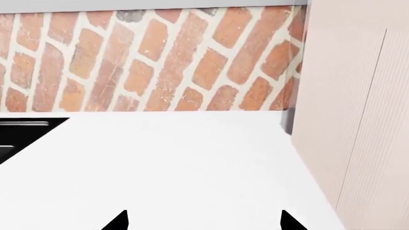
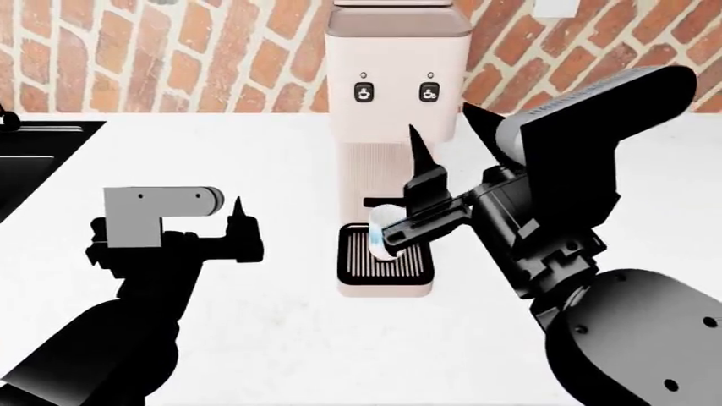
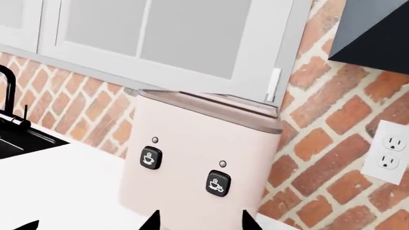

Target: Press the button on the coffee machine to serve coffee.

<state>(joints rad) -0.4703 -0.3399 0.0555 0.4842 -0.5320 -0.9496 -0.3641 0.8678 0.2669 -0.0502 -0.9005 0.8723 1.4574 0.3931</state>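
Note:
The coffee machine [image 2: 390,76] is a pale beige-pink tower standing against the brick wall, with two small dark buttons [image 2: 364,93] on its head and a black slatted drip tray [image 2: 390,264] at its base. A white cup [image 2: 378,230] stands on the tray, partly hidden by my right arm. My right gripper [image 2: 442,123] is open and empty, raised in front of the machine's right side, just below the right button [image 2: 429,93]. In the right wrist view the two buttons [image 3: 218,183] lie just beyond the open fingertips [image 3: 153,221]. My left gripper [image 2: 237,210] is open and empty over the counter, left of the machine.
A black sink [image 2: 29,161] lies in the counter at the far left, with its faucet [image 3: 7,86] in the right wrist view. A wall outlet [image 3: 386,151] is to the right of the machine. The machine's ribbed side [image 1: 357,120] fills the right of the left wrist view.

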